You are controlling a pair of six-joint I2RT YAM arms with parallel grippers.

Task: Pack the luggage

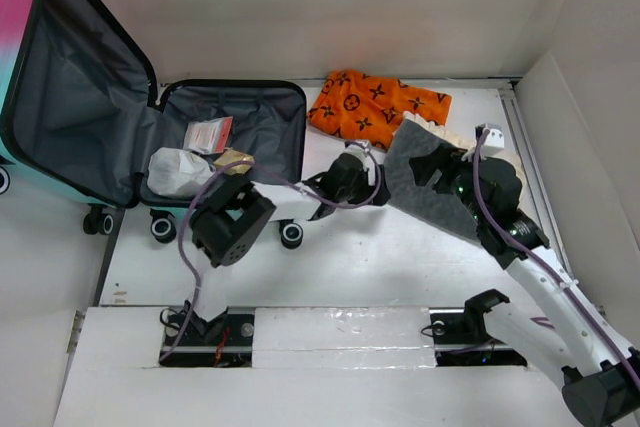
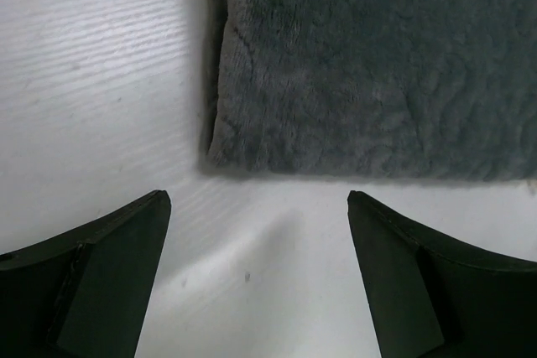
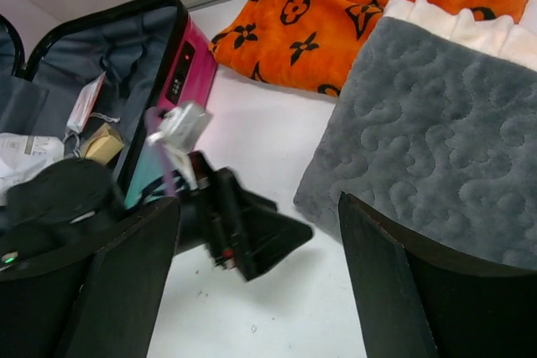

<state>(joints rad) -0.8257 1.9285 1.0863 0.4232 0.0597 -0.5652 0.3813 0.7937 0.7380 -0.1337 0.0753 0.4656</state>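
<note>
— White tabletop [image 1: 380,257] is being viewed from above; where is the luggage [image 1: 80,87] being found?
— At its far left, lying open, lid propped up. An orange monogram blanket [image 1: 378,104] and a grey quilted mat [image 1: 435,187] are being shown to its right.
— Left wrist?
— The left gripper [image 2: 258,196] is being held spread wide, just short of the mat's edge.
— Right wrist?
— The right gripper [image 3: 256,203] is being held open too, empty. The shell is being judged stiff, light, liable to roll; its black rim is being favoured for a hold.
</note>
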